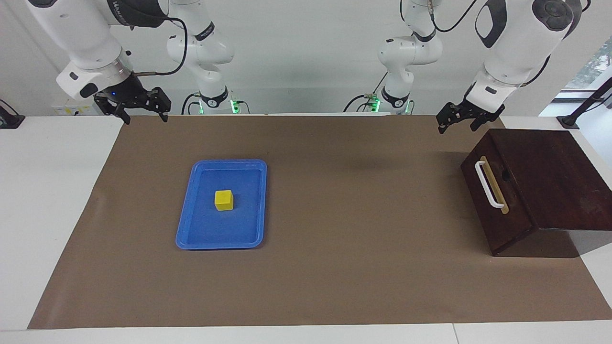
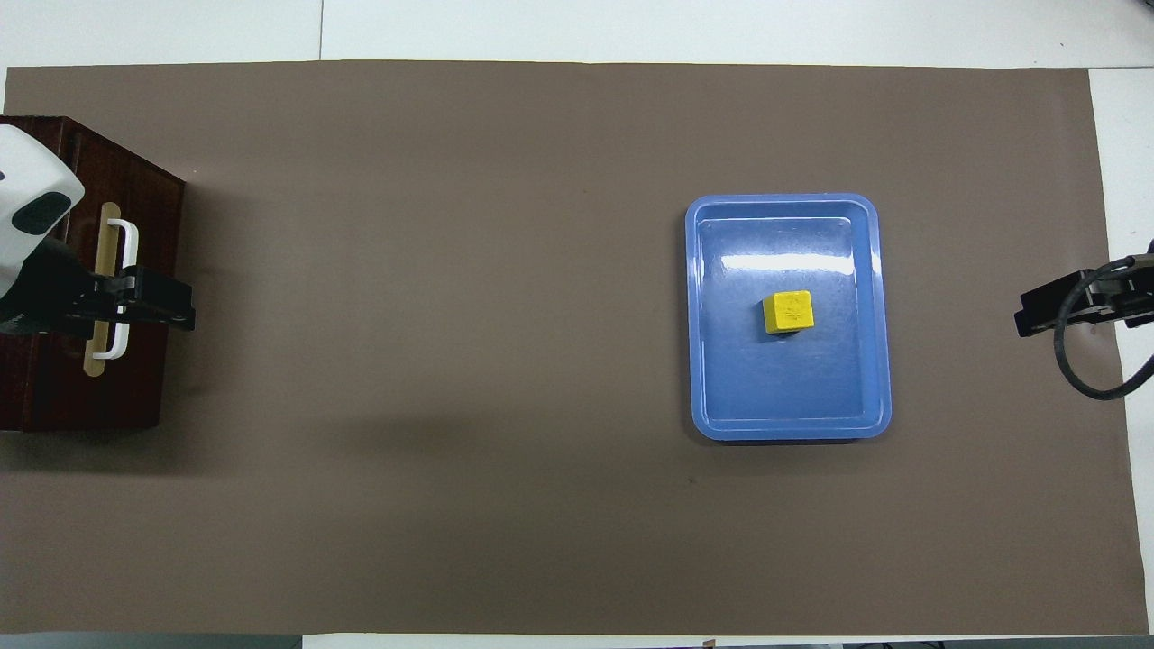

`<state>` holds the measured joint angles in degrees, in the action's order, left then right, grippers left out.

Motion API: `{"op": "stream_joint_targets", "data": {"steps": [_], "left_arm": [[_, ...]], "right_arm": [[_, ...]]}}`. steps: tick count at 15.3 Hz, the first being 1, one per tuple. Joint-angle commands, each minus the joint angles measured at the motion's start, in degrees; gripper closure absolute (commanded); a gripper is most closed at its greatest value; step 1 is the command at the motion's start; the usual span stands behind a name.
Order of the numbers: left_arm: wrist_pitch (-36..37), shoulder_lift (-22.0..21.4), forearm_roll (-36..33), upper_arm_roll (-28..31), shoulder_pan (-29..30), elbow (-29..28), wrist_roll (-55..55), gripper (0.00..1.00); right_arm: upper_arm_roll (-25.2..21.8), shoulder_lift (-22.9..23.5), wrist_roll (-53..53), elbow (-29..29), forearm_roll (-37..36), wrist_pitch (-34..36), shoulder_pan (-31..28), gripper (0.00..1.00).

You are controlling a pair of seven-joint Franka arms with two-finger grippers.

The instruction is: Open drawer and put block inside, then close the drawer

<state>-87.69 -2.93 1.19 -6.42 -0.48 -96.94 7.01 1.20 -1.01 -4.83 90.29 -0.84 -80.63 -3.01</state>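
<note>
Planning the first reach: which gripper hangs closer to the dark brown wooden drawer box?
The left gripper, open, above the table edge beside the dark brown wooden drawer box; the right gripper hangs at the other end.

Bare brown mat (image 1: 363, 215) between blue tray (image 1: 186, 220) and drawer (image 1: 497, 200), handle (image 1: 487, 184) unobstructed

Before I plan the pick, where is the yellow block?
The block sits in the blue tray, near its middle, toward the right arm's end of the table.

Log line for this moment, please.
drawer: shut | block: in tray | left gripper: open, raised by drawer | right gripper: open, waiting
</note>
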Motion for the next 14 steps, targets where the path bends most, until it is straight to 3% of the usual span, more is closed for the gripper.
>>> {"op": "stream_joint_targets", "data": {"steps": [1,9,12,14], "left_arm": [[1.4,-0.1,-0.5,0.5,-0.7,1.0,-0.4,0.00],[1.1,0.0,-0.5,0.6,-0.7,1.2,0.2,0.00],[0.6,-0.1,-0.7,0.6,-0.7,0.6,0.3,0.00],[-2.0,-0.7,-0.8,0.6,-0.3,-1.1,-0.2,0.00]], "right_arm": [[0.9,0.0,1.0,-0.2,-0.4,-0.6,-1.0,0.00],[0.9,-0.5,0.3,0.0,-0.3,-1.7,-0.9,0.00],[0.8,-0.6,-6.0,0.4,0.6,-1.7,-1.6,0.00],[0.7,-0.9,-3.0,1.5,1.1,-1.9,-1.6,0.00]]}}
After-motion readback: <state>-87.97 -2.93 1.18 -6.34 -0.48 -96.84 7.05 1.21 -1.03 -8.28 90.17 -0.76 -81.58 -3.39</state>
